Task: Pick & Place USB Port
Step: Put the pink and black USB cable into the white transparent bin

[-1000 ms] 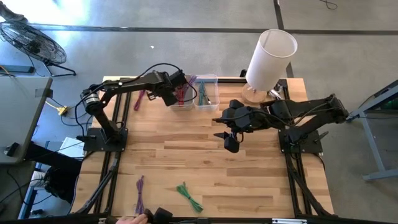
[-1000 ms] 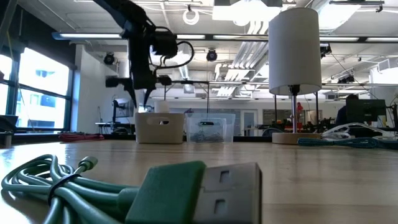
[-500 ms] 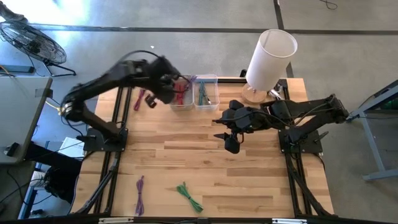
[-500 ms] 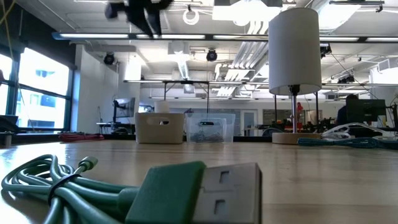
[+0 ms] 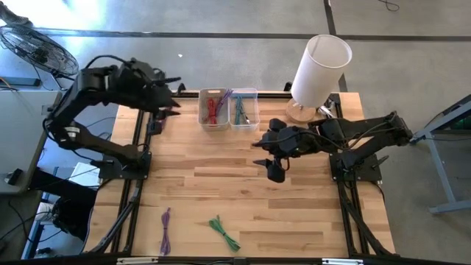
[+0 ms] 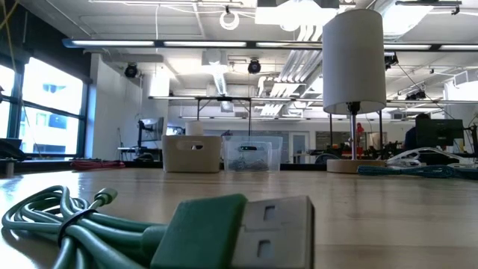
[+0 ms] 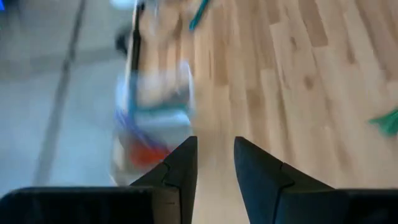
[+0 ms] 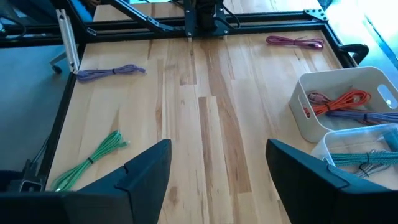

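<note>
A coiled green USB cable point(image 5: 224, 232) and a purple one point(image 5: 165, 229) lie flat near the table's front edge; the low view shows the green cable's plug point(image 6: 243, 228) close up. A pink cable point(image 8: 295, 42) lies by the far left edge. A white bin point(image 5: 214, 110) holds red and purple cables, and a clear bin point(image 5: 244, 109) holds teal ones. My left gripper point(image 5: 174, 101) hangs high over the far left corner, open, nothing between its fingers point(image 7: 213, 152). My right gripper point(image 5: 257, 152) hovers over the table's middle, part open and empty point(image 8: 217, 162).
A white table lamp point(image 5: 318, 70) stands at the far right, beside the clear bin. Black frame rails run along the table's left and right sides. Bare wood point(image 5: 221, 180) lies between the bins and the two cables at the front.
My left gripper has risen from above the white bin and swung back toward the table's far left corner, rolling as it went. It has left the low view. The right arm has kept still.
</note>
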Available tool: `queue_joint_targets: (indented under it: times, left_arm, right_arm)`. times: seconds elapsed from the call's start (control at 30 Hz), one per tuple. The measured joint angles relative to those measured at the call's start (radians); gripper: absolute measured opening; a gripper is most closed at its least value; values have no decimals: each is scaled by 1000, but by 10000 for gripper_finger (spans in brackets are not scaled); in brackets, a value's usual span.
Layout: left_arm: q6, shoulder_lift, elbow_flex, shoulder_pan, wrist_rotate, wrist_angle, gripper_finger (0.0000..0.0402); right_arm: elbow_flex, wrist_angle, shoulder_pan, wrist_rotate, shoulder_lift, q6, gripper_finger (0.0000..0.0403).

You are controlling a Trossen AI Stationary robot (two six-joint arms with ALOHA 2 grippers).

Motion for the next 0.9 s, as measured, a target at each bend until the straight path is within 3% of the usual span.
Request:
queue_joint_targets:
  times: [0.1, 0.17, 0.43, 0.5, 0.67, 0.73, 0.8, 0.9]
  left_arm:
    - [-159, -3, -1, 0, -74, -139, 101]
    - [-221, -8, -31, 0, -105, -124, 101]
    - [-344, -40, -198, 1, -37, -132, 102]
    - [-377, -44, -239, 1, 8, -133, 102]
    - [-492, -89, -316, 0, 261, -133, 102]
    - [-533, -112, -338, 0, 304, -134, 102]
    - [-569, -136, -356, 0, 272, -131, 102]
    - [-591, -173, -371, 0, 106, -133, 102]
  right_arm:
    - [0, 0, 0, -14, 0, -7, 254]
    - [0, 0, 0, -18, 0, -12, 254]
    - [0, 0, 30, -40, 0, -28, 254]
    - [0, 0, 43, -40, 0, -28, 254]
    - [0, 0, 82, -18, 0, -29, 254]
    - [0, 0, 92, 3, 2, -31, 254]
    - [0, 0, 100, 10, 4, -31, 254]
    - [0, 0, 100, 13, 8, -31, 254]
